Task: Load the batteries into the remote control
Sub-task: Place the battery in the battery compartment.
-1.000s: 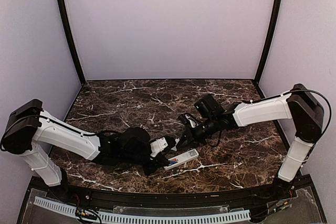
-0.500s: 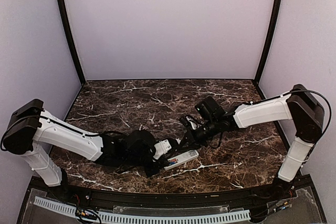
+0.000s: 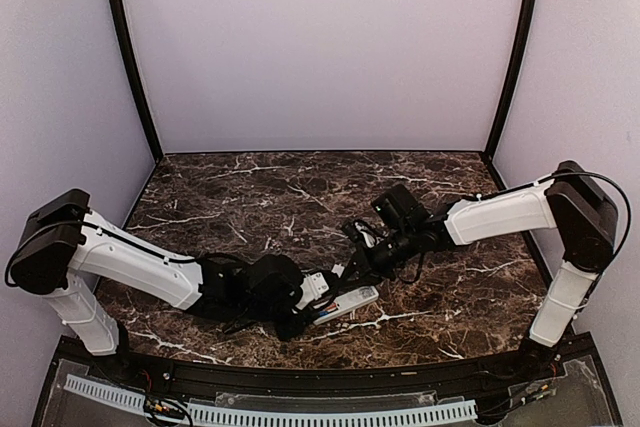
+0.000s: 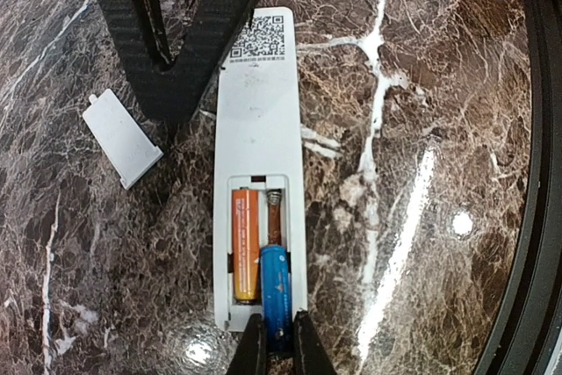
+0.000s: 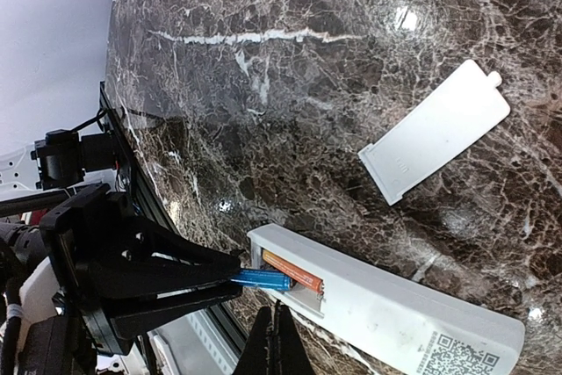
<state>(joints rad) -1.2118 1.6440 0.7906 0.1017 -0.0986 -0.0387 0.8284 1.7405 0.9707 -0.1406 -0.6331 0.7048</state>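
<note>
Where top view blurs detail, left wrist view shows remote back-up on marble table, orange battery seated, blue battery pinched by left gripper, apparently tilted. Cover at remote's 9 o'clock. Right gripper closed, empty.

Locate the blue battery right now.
The blue battery is pinched in the left gripper, angled into the remote control bay beside the seated orange battery.
</note>
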